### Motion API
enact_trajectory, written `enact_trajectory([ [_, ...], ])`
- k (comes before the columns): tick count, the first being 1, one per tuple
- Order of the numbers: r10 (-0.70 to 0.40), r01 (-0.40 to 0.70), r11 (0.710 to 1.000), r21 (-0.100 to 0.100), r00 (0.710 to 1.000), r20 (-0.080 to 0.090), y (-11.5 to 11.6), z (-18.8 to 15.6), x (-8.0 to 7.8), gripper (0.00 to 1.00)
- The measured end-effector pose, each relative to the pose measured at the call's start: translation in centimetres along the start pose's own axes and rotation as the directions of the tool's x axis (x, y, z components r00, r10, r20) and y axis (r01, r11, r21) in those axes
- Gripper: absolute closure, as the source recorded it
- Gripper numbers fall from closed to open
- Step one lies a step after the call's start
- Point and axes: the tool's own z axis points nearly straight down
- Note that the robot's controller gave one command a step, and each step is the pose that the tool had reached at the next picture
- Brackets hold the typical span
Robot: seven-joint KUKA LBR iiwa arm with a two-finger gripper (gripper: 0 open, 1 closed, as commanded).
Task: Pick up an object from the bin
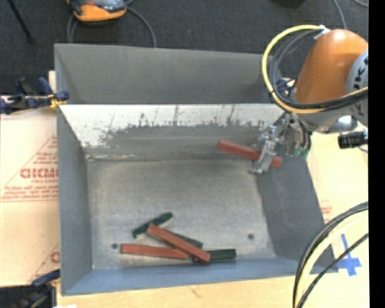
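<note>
Over the far right corner of the grey bin the gripper is clamped on a flat red stick, well apart from the red and green sticks heaped near the front wall.

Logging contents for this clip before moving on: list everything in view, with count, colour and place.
Grey metal bin: one, grey, centre of view.
Flat red-brown stick: one, red-brown, between the gripper's fingers near the bin's far right corner.
Loose red-brown sticks: two, red-brown, bin floor near the front wall.
Dark green sticks: at least two, dark green, among those loose sticks.
Orange-and-black devices: two, on the dark floor beyond the bin.
Gripper: one, silver, shut on the flat stick, below the orange wrist cover.
</note>
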Motion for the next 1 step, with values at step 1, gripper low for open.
enact_trajectory([
  [1, -0.001, 0.001, 1.0, 0.0, 1.0, 0.0, 0.01, 0.01, 0.01, 1.0],
])
